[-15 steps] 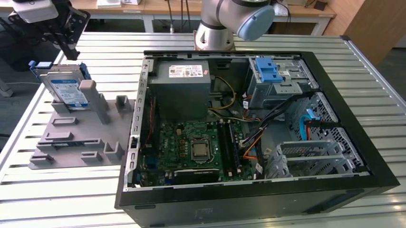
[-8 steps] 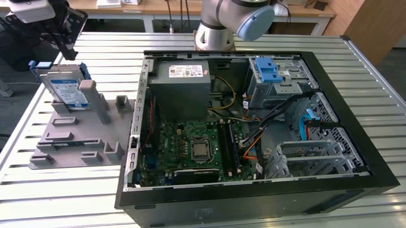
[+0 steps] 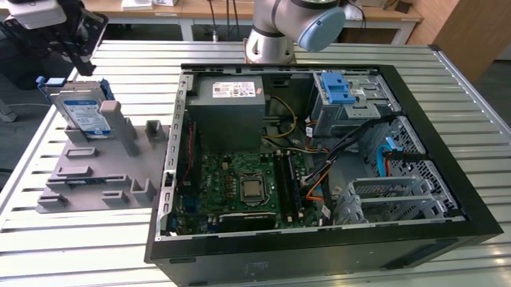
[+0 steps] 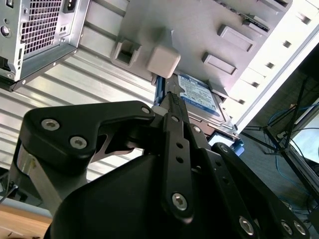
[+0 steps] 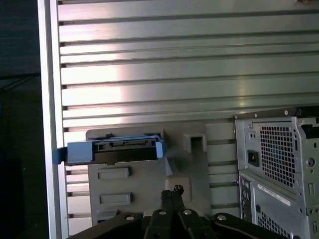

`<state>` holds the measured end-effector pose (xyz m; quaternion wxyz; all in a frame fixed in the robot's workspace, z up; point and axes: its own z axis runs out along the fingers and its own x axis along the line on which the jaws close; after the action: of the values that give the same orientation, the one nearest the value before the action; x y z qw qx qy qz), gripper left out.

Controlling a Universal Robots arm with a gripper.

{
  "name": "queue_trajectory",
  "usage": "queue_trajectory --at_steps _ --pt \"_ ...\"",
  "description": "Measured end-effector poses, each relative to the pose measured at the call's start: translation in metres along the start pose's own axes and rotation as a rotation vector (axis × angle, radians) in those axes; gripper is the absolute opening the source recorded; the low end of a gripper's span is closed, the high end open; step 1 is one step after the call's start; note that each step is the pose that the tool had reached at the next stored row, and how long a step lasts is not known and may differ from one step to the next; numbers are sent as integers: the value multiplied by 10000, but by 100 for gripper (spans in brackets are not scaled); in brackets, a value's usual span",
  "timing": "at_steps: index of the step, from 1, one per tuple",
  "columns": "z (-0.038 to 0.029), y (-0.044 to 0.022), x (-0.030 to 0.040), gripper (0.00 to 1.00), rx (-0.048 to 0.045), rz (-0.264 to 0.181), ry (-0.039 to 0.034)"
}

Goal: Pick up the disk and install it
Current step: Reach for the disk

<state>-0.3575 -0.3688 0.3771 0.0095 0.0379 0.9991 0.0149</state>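
Note:
The disk (image 3: 84, 113) stands on edge in a slot of the grey holder block (image 3: 96, 173) on the exterior view's left. It is silver-grey with a white-and-blue label and a blue carrier frame. My gripper (image 3: 82, 67) hangs just above its top edge, apart from it. In the second wrist view the shut fingers (image 4: 172, 107) point at the disk (image 4: 199, 97) beside a grey post. The first wrist view shows the disk's blue-framed edge (image 5: 114, 151) beyond the gripper (image 5: 172, 191). Nothing is between the fingers.
The open computer case (image 3: 319, 251) lies to the right of the holder on the slatted metal table (image 3: 80, 245). Inside it are a grey power-supply box (image 3: 227, 101), a motherboard (image 3: 239, 185) and a metal drive cage with a blue latch (image 3: 339, 89). The table edge runs close to the left of the holder.

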Motion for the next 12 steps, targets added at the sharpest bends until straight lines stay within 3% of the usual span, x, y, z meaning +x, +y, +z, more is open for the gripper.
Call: queue_trajectory --at_steps 12 --pt "4 -3 38 11 0 0 0"
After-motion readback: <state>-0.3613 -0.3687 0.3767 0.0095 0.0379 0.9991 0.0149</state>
